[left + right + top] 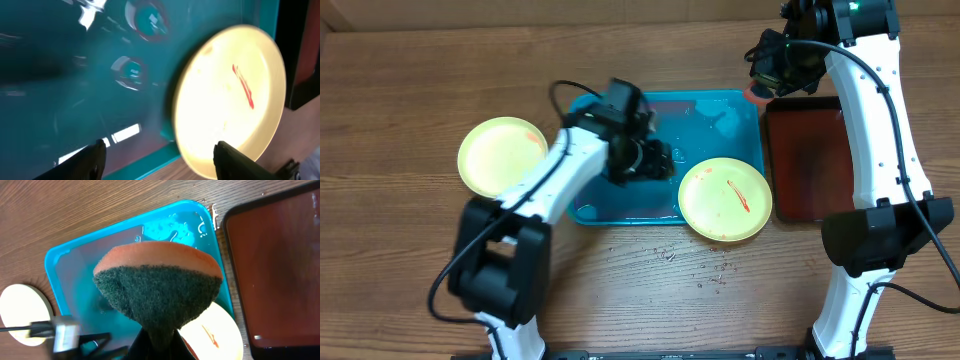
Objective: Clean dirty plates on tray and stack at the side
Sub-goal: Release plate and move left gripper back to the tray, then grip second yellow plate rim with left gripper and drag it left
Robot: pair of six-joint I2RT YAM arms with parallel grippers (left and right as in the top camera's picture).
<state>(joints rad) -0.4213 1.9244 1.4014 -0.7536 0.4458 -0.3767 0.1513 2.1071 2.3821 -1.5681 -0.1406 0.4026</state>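
The turquoise tray (pixel 620 205) lies mid-table, wet inside. A pale yellow plate (pixel 725 198) with a red sauce streak rests on its front right corner, overlapping the rim. A second pale yellow plate (pixel 500 155) lies on the table left of the tray. The white plate is out of view. My left gripper (pixel 655 160) hovers over the tray, open and empty; in the left wrist view (pixel 160 150) the streaked plate (pixel 230 95) is just ahead to the right. My right gripper (pixel 775 65) is high at the back right, shut on an orange and green sponge (pixel 160 290).
A dark-red, black-rimmed tray (pixel 805 160) sits right of the turquoise tray, also in the right wrist view (pixel 275 265). Water drops (pixel 690 265) dot the wooden table in front of the tray. The arm bases stand at the near edge.
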